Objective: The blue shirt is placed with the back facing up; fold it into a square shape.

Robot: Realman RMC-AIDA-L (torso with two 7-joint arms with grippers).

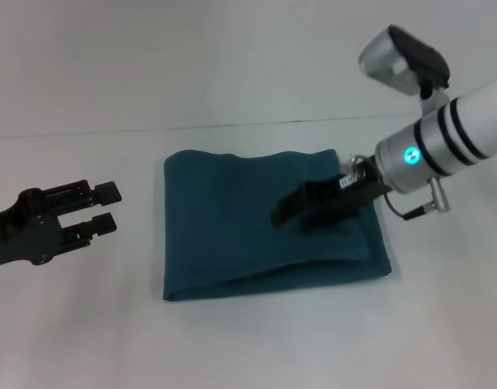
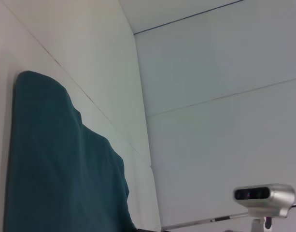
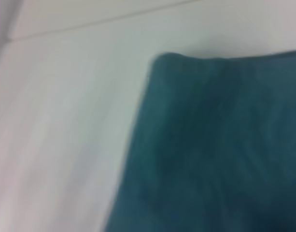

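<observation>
One garment lies on the white tabletop: the blue shirt, folded into a compact, roughly square block at the centre of the head view, with a layered fold edge showing along its lower side. The shirt fills the lower left of the left wrist view, and in the right wrist view the cloth takes up the right and lower part of the frame, one rounded corner near the top.

The right tool reaches in from the upper right of the head view and sits over the right part of the shirt; its dark fingers are partly open above the fabric. The left tool is at the left edge of the frame, well apart from the shirt, its two fingers spread with a clear gap between them.

Behind the shirt the white tabletop goes on flat, past a faint seam across the upper frame.
</observation>
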